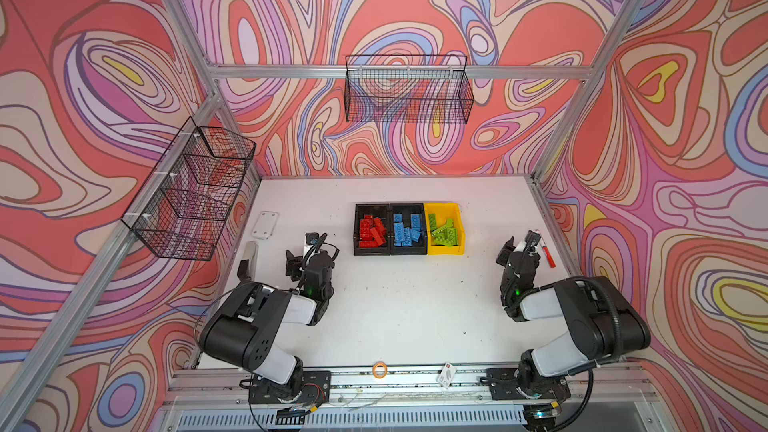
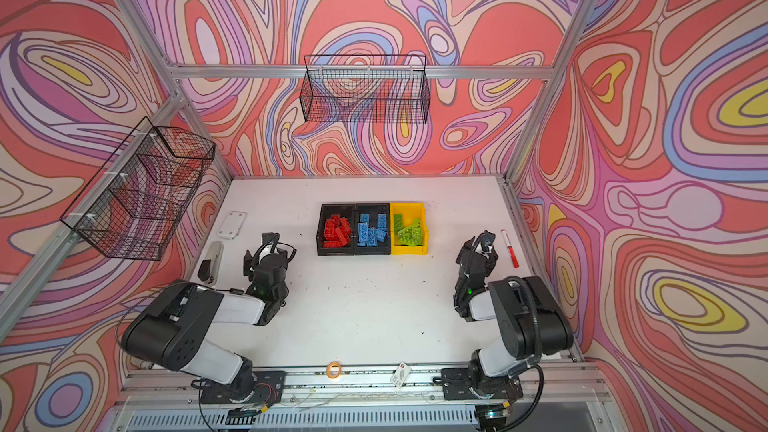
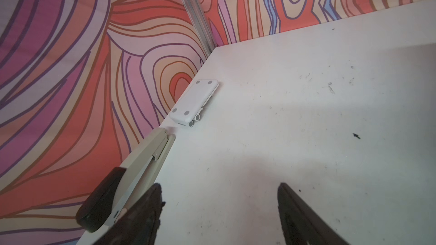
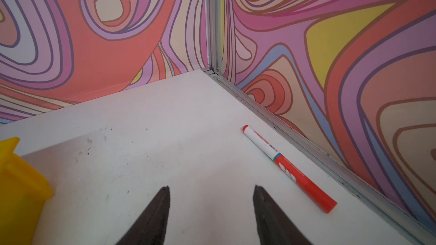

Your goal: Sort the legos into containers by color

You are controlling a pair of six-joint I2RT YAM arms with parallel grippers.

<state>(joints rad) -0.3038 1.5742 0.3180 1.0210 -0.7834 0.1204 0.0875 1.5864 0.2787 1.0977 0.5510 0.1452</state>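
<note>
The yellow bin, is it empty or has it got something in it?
Not empty. In both top views the yellow bin holds a loose pile of lime green bricks; no other colour shows inside.

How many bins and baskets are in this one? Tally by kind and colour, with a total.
Black bins: 2
Yellow bin: 1
Wire baskets: 2
Total: 5
</note>
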